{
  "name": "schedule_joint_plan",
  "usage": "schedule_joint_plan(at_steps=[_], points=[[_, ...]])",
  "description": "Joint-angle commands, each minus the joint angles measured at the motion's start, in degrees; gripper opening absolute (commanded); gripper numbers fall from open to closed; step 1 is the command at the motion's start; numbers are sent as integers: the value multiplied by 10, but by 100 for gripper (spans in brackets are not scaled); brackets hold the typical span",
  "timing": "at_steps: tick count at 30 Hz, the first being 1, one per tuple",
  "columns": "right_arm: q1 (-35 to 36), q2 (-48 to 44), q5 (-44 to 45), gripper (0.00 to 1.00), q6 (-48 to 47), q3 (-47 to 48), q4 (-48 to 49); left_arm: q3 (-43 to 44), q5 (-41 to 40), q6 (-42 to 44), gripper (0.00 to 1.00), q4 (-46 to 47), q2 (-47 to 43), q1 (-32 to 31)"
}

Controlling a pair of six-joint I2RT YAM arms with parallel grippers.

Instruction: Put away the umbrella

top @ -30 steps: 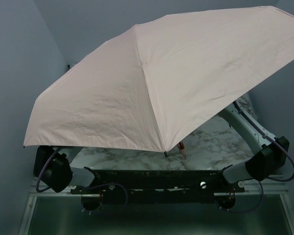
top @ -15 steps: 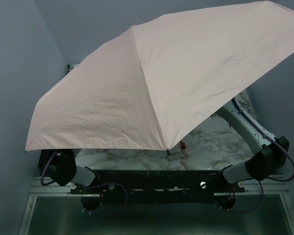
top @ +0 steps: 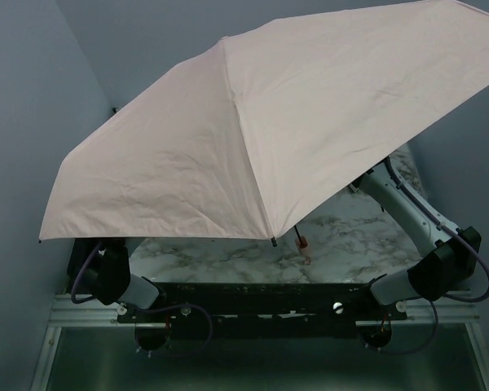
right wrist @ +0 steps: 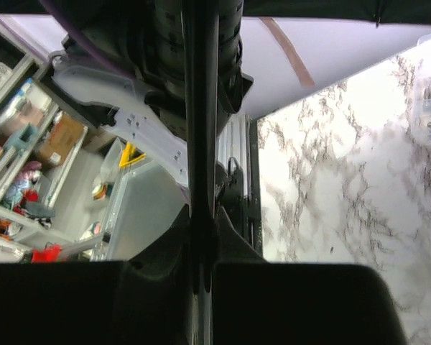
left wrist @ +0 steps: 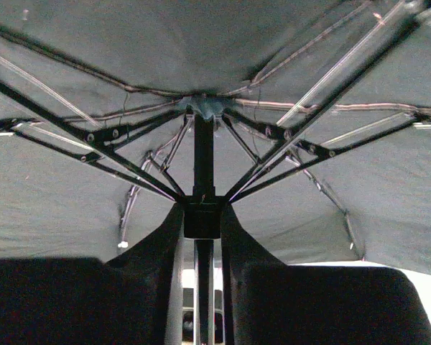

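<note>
Umbrella shaft (right wrist: 200, 108) in right claw (right wrist: 201, 233)

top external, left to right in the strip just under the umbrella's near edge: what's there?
left arm's black joint → umbrella rib tip → small orange object → right arm's black joint

ROBOTICS LAB: A marble-patterned table (top: 350, 240) sits boxed in by plain blue-grey walls (top: 33, 98). A white robot arm (top: 403, 204) rises from a black mounting bar (top: 261, 293) at the table's near edge. Beside the table, shelves (right wrist: 29, 154) hold boxes and clutter.
</note>
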Motion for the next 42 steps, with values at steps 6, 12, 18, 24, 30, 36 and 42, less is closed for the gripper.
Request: schedule_joint_plan(at_steps=[6, 12, 18, 24, 30, 36, 42], points=[[3, -9, -15, 1, -6, 7, 32, 26, 7, 21, 0, 52, 8, 3], [3, -8, -8, 1, -25, 19, 11, 23, 31, 17, 16, 50, 3, 4], [-6, -11, 16, 1, -72, 42, -48, -11, 126, 7, 6, 18, -20, 5], [-38, -13, 54, 1, -61, 38, -49, -67, 225, 0, 1, -36, -47, 5], [-53, 5, 98, 1, -67, 40, -51, -111, 263, -42, 0, -48, -37, -34], [-54, 22, 157, 1, -96, 48, -75, -124, 222, -94, 0, -6, 21, -87], [-62, 24, 210, 0, -123, 44, -94, -136, 190, -114, 0, 2, 52, -127]])
